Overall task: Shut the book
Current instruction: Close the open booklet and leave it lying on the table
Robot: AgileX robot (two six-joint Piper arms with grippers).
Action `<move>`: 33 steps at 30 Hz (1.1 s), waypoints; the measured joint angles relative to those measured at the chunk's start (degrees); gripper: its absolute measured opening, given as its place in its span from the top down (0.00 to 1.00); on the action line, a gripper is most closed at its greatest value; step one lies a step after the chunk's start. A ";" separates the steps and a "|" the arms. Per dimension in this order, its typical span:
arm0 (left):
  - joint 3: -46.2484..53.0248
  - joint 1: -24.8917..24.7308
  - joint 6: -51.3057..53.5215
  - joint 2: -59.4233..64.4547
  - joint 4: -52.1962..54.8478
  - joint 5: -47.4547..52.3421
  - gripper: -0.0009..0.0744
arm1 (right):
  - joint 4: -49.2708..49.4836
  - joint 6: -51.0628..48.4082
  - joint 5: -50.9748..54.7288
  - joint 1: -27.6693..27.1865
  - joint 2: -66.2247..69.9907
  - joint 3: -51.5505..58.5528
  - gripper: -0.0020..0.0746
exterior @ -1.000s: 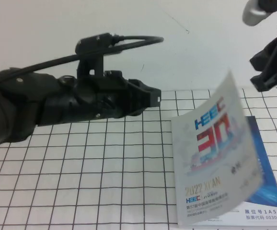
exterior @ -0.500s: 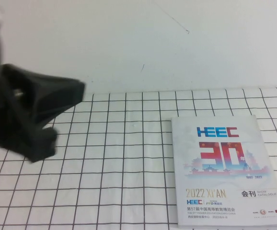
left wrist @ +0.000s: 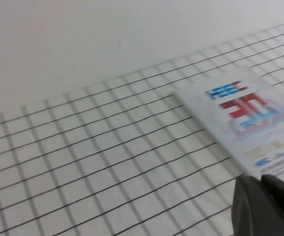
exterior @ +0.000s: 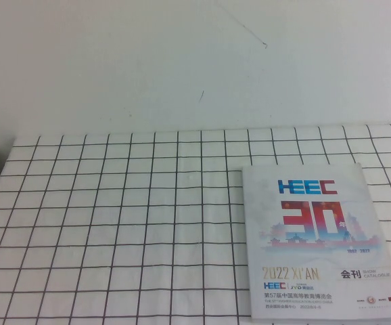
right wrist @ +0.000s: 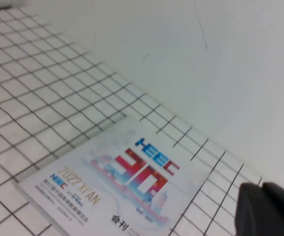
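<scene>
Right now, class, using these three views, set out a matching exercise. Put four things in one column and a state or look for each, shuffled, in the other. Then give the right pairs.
Things
1. book
2. table cover
3. wall
4. left gripper and right gripper

Descriptions
A. plain white, a few faint marks
B. dark, absent from the high view, each at the edge of its own wrist view
C. shut, lying flat, front cover up, on the robot's right
D. white with black grid lines

Pairs: 1-C, 2-D, 3-A, 4-B

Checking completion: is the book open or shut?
Shut: book lies flat, cover up. Left gripper and right gripper hang clear, out of the high view.
</scene>
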 joint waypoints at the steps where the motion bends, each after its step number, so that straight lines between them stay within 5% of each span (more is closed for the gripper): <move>1: 2.37 0.00 -1.44 -1.39 2.28 -1.38 0.99 | -0.41 0.19 -0.11 0.00 -0.81 1.71 0.98; 12: 27.37 0.00 -7.87 -4.06 9.04 -23.92 0.99 | -1.07 2.68 -20.69 0.00 -1.56 17.24 0.98; 33: 29.02 0.00 -7.87 -4.06 10.06 -24.05 0.99 | -1.07 3.41 -16.91 0.00 -1.56 19.17 0.98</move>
